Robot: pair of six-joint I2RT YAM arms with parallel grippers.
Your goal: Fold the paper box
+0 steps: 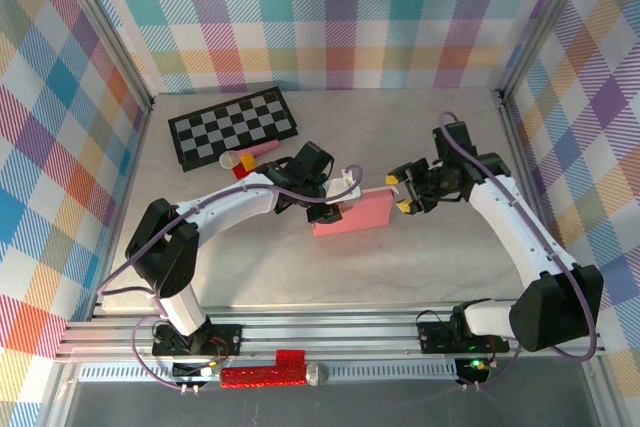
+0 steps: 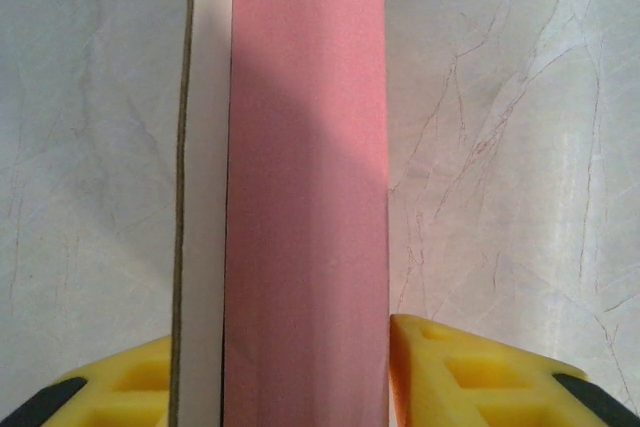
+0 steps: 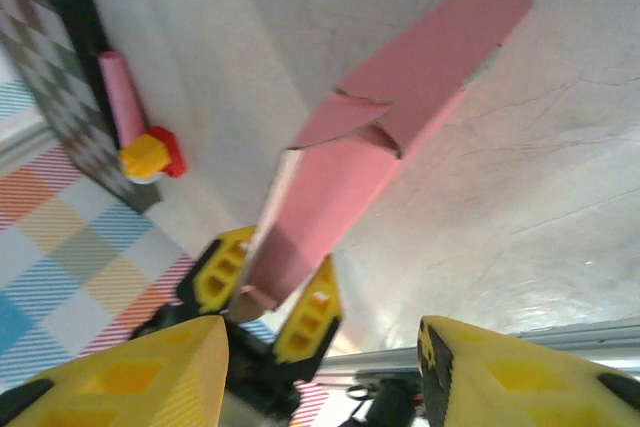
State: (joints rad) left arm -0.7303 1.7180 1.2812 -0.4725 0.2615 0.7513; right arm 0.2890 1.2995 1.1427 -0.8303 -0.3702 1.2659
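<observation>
Now, start with the nearest contact. Your left gripper (image 1: 338, 197) is clenched on the left end of the paper box (image 1: 358, 215). In the left wrist view, the yellow fingers (image 2: 470, 372) press in from both sides, with the pink face and a pale inner edge caught between them. The box lies mid-table between the two arms, partly folded. From the right wrist you can see one flap (image 3: 345, 117) lifted off the long pink panel.

This looks like an anchoring hold, so make it firm but not hard, because thin card will likely buckle under a squeeze. Your right gripper (image 1: 400, 193) sits just beside the box's right edge, jaws spread and empty. Whether a fingertip touches the card, I cannot tell.

The step in hand seems to be working that free end. Bring the right fingers in low and square to the crease. Push the flap along its fold line rather than across it, or the sheet may pivot in the left hand's hold.

Farther back, a small pink cylinder (image 1: 262, 152) (image 1: 233, 161) with a yellow and red block lies just before the checkerboard (image 1: 232, 127). All of it is well apart from your work.
</observation>
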